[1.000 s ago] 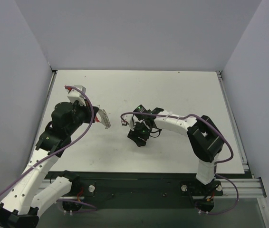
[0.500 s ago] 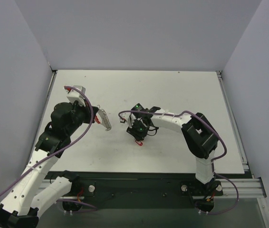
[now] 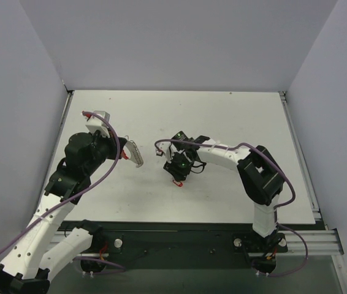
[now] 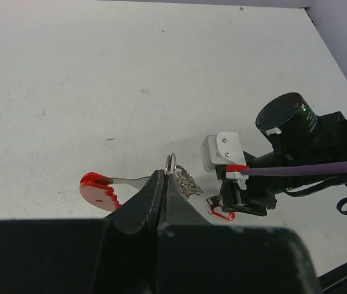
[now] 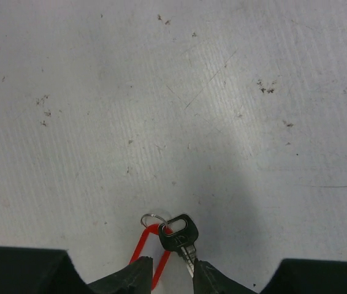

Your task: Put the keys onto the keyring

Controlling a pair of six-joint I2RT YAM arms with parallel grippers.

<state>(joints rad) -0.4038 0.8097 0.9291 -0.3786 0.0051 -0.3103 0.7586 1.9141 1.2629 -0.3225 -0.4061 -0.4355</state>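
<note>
My left gripper (image 4: 165,174) is shut on a thin silver ring (image 4: 171,163), held above the table. A silver stem joins that ring to the keyring's red curved, toothed band (image 4: 97,188). A coil of silver wire (image 4: 189,182) hangs off the ring's right side, and the coil (image 3: 136,154) also shows from above. My right gripper (image 5: 172,271) is down on the table near the middle. Its jaws are partly open over a black-headed key (image 5: 178,232) and a red wire loop (image 5: 147,244) joined by a small split ring (image 5: 152,218).
The right arm's wrist and purple cable (image 4: 308,170) lie just right of the left gripper's load. The white tabletop (image 3: 235,122) is bounded by grey walls on three sides and a black rail (image 3: 179,236) at the near edge.
The right gripper's jaws have narrowed onto the key and red loop, and its wrist has turned and shifted a little. The left arm has held its place.
</note>
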